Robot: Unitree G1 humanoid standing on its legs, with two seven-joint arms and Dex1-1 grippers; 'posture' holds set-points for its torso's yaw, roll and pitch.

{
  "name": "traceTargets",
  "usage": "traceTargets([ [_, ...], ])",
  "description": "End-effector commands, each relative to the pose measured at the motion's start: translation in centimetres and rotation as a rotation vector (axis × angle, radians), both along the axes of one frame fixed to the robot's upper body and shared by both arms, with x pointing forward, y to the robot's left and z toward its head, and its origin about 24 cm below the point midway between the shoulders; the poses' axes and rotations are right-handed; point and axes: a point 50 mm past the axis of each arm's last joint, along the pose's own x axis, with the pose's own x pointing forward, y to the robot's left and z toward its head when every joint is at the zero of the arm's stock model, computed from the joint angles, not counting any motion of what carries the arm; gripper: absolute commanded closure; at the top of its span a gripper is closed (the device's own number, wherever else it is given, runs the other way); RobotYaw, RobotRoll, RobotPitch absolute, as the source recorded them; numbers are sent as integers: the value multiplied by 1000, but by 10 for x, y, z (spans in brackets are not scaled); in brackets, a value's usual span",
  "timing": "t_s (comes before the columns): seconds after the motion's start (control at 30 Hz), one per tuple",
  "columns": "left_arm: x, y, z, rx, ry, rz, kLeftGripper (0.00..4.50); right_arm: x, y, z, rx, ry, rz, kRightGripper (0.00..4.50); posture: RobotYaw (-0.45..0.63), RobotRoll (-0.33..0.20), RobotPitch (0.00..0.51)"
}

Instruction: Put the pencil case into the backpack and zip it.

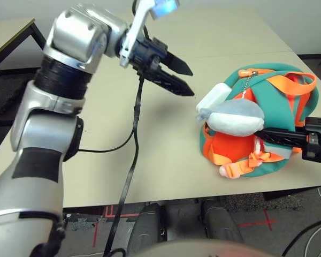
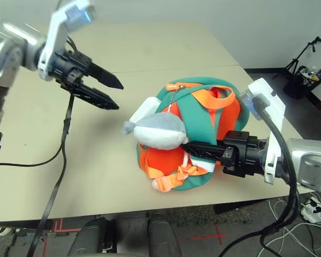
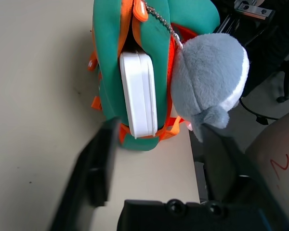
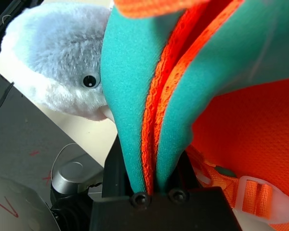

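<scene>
The teal backpack [image 1: 275,88] with orange trim lies on its side at the table's right. The white pencil case [image 1: 215,97] pokes halfway out of its open zipper slot [image 3: 138,94]. A grey plush whale [image 1: 238,115] on a chain rests against the front of the backpack. My left gripper [image 1: 192,83] hovers open and empty above the table, just left of the pencil case and pointing at it. My right gripper [image 2: 191,146] reaches in from the right under the whale. It is shut on a fold of the backpack's teal and orange fabric [image 4: 149,120].
A black cable [image 1: 132,144] hangs from my left wrist and trails across the table to its front edge. The backpack lies close to the front right edge. A second table [image 1: 5,33] stands at the back left. A tripod and bottles [image 2: 307,72] stand on the floor beyond the right edge.
</scene>
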Motion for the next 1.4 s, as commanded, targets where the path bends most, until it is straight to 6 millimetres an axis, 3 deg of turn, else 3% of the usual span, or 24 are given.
traceTargets([
  [0.03, 2, -7, -13, 31, -16, -7, 2608, 2, 1, -1, 4, -4, 11, 4294, -133, 0, 82],
  [0.2, 9, -18, -30, 47, -26, -7, 4333, 2, 1, -1, 2, -2, 17, 4294, -140, 0, 85],
  [0.23, 10, -20, -33, 55, -33, -5, 4482, 2, 2, -1, 2, -2, 17, 4294, -142, 0, 85],
  [0.83, 28, -46, -55, 31, 23, 2, 4500, -2, 3, -3, 7, 8, 7, 4294, -181, 0, 107],
  [1.1, 22, -89, -78, -18, 72, -35, 4500, -1, 3, -4, 8, 10, 10, 4294, -183, 0, 106],
  [1.27, 22, -92, -66, -46, 29, -29, 4500, 0, 2, -2, -2, 10, 9, 4294, -187, 0, 105],
  [1.4, 29, -70, -45, -21, -57, 11, 4500, 0, 1, -2, -4, 12, 10, 4294, -175, 0, 103],
])
